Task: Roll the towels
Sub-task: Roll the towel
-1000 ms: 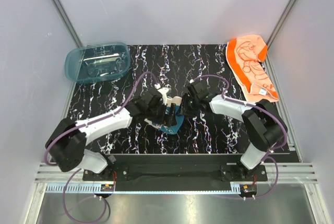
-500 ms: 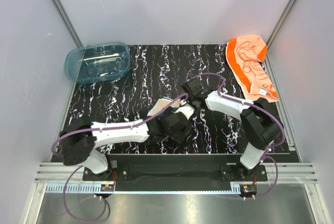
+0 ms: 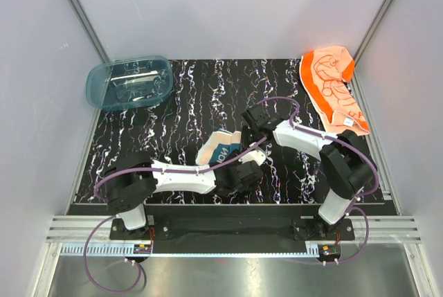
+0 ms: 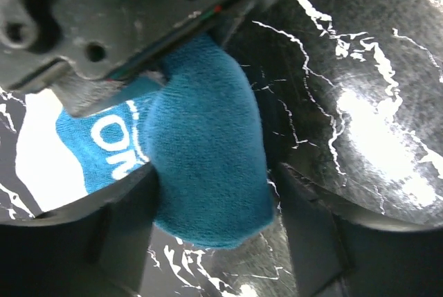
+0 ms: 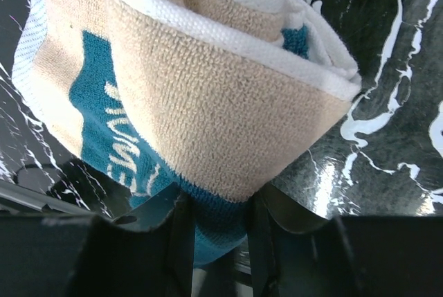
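Observation:
The teal-blue towel [image 3: 219, 150], cream on its back, is rolled up loosely near the middle of the mat. My right gripper [image 5: 219, 208] is shut on a teal fold of the towel [image 5: 208, 89] at its far right side [image 3: 243, 138]. My left gripper [image 4: 214, 176] reaches in from the near side [image 3: 237, 165] and straddles the roll's teal end [image 4: 204, 165]. Its left finger touches the cloth, while a thin gap shows at the right finger. The orange towel [image 3: 332, 89] lies spread out at the mat's far right corner.
A translucent blue tub [image 3: 129, 82] stands at the far left corner of the black marbled mat [image 3: 180, 96]. Grey walls close in on the sides and back. The left arm lies low along the mat's near edge.
My left arm has swung right and down along the near edge, bringing its gripper to the towel's near end with jaws narrowing. The towel turned, showing its cream side. The right gripper kept its hold.

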Motion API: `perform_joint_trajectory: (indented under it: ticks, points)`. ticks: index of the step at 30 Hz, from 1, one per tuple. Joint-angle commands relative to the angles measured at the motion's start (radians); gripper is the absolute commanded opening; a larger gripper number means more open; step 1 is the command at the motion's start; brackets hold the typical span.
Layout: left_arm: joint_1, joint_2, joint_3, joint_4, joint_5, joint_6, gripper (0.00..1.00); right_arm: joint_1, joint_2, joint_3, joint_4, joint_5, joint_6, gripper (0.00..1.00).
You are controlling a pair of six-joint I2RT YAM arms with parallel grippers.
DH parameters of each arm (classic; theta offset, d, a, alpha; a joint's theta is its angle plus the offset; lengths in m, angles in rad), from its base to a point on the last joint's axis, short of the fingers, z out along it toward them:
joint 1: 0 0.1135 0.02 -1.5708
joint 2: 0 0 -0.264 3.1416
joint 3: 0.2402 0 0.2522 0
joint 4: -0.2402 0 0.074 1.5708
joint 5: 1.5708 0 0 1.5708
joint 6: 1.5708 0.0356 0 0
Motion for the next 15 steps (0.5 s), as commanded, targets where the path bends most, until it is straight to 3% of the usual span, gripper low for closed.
perform_joint_trajectory:
  ticks: [1,4,5,6,7,10,12,15]
  points:
    - [0.001,0.024,0.000,0.052,0.005,0.000,0.56,0.017,-0.040,0.016,-0.110,-0.010,-0.039,0.31]
    - [0.013,0.019,-0.017,0.069,0.031,0.003,0.33,0.017,-0.050,0.022,-0.130,-0.011,-0.044,0.32]
    - [0.024,0.016,-0.021,0.073,0.037,0.003,0.20,0.017,-0.051,0.024,-0.136,-0.008,-0.045,0.33]
    - [0.027,0.012,-0.032,0.078,0.047,0.001,0.15,0.017,-0.051,0.024,-0.147,-0.005,-0.042,0.34]
    - [0.031,0.001,-0.038,0.087,0.054,0.003,0.13,0.017,-0.052,0.022,-0.150,-0.005,-0.039,0.36]
    - [0.064,-0.019,-0.061,0.103,0.107,0.003,0.12,0.017,-0.057,0.021,-0.162,0.013,-0.034,0.57]
    - [0.082,-0.030,-0.072,0.110,0.185,0.007,0.12,0.015,-0.058,0.032,-0.189,0.036,-0.034,0.80]
    - [0.114,-0.054,-0.090,0.129,0.271,0.010,0.12,-0.008,-0.077,0.071,-0.237,0.113,-0.034,0.89]
